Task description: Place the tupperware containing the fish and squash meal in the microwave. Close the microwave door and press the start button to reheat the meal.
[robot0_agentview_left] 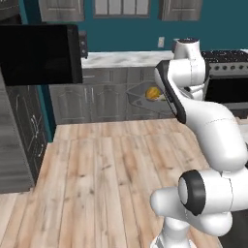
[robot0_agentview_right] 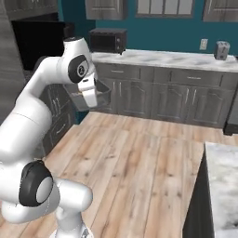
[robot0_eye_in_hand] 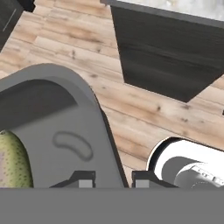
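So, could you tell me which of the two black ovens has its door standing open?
The built-in microwave at far left: its microwave door is swung out, while the small countertop oven is shut.

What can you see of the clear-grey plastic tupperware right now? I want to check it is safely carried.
The shallow clear-grey plastic tupperware with rounded corners and a flared rim hangs in the air above the wooden floor, touching no counter. The two-finger gripper straddles its rim wall, one dark tip on each side, jaws narrowed onto it. It sits roughly level. Yellow-orange food shows through its wall, and the hand view shows a speckled yellow-green piece inside. The white arm hides part of it.
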